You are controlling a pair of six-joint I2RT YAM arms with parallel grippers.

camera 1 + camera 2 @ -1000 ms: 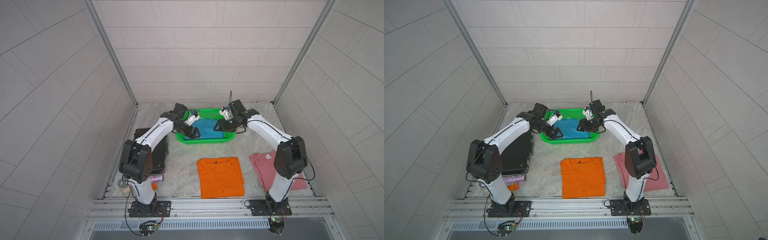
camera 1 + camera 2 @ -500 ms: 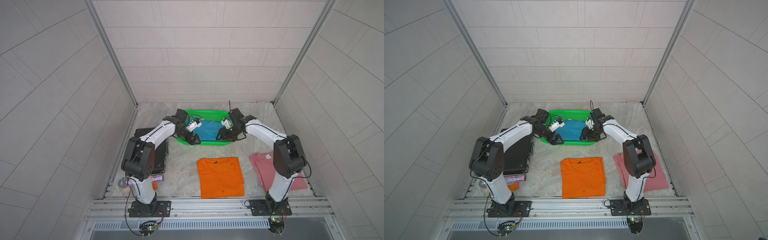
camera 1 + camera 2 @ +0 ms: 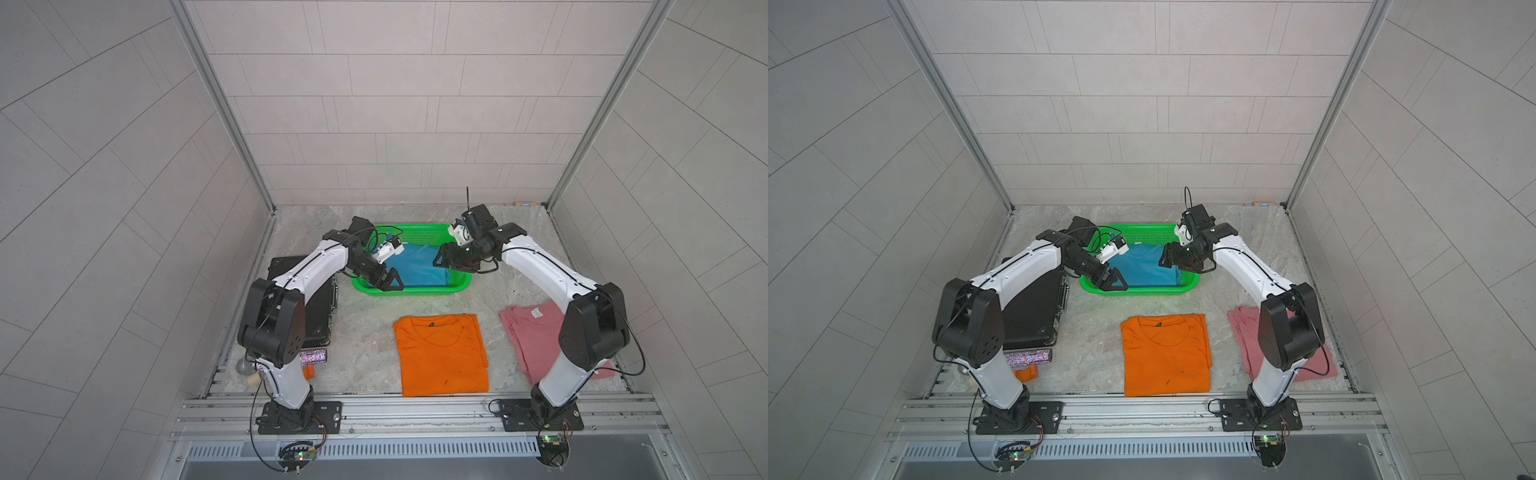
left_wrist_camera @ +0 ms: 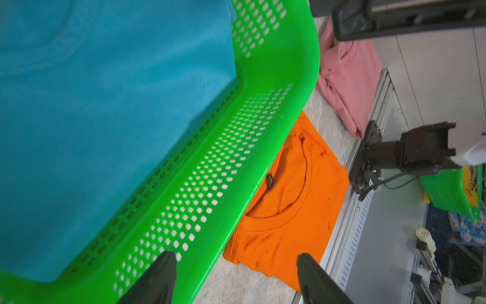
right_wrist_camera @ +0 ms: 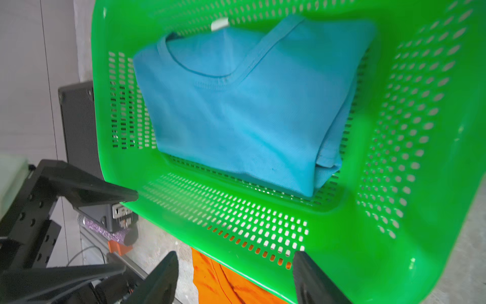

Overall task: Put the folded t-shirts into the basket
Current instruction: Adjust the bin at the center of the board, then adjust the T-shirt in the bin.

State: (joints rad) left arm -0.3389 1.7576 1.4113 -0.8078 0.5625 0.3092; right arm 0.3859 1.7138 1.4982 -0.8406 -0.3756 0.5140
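One blue tee (image 3: 417,266) in basket (image 3: 411,291), between left pincer (image 3: 390,284), right pincer (image 3: 446,259).

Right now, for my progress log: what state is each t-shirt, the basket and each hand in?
blue t-shirt: folded, inside the basket.
orange t-shirt: folded, flat on the table, outside the basket.
pink t-shirt: folded, on the table, outside the basket.
basket: upright on the table, holding only the blue t-shirt.
left hand: open, empty, by the basket's rim.
right hand: open, empty, by the basket's rim.
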